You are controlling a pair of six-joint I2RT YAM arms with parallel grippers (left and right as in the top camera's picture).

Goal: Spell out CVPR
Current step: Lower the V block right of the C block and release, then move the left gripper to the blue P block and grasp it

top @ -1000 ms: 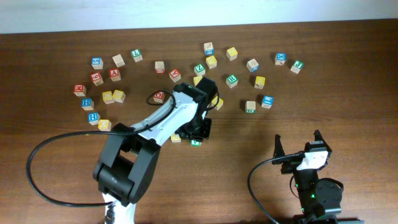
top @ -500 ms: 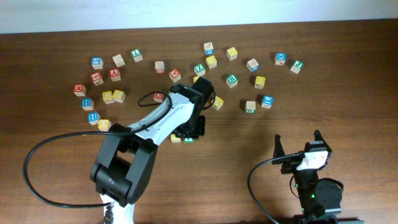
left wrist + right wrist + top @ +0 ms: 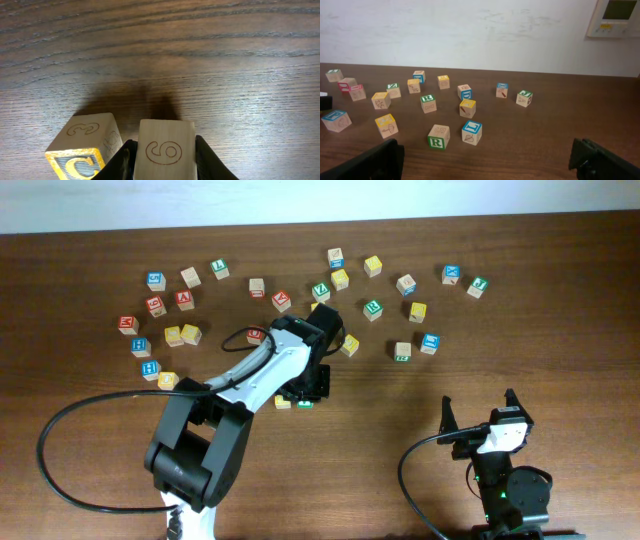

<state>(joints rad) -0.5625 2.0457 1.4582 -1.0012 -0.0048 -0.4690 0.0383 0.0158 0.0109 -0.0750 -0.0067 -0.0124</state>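
Your left arm (image 3: 250, 380) stretches diagonally out from its base. The wrist is bent over so the left gripper (image 3: 304, 394) points down at the table. Its fingers (image 3: 125, 157) are opening around a green-faced cube (image 3: 306, 403), with one dark pad at each side and the cube square between them. Your right arm (image 3: 512, 485) is folded compactly over its own base, well off to the right of the left gripper. The right gripper (image 3: 478, 410) faces forward, roughly level, with its fingers (image 3: 446, 413) spread wide apart.
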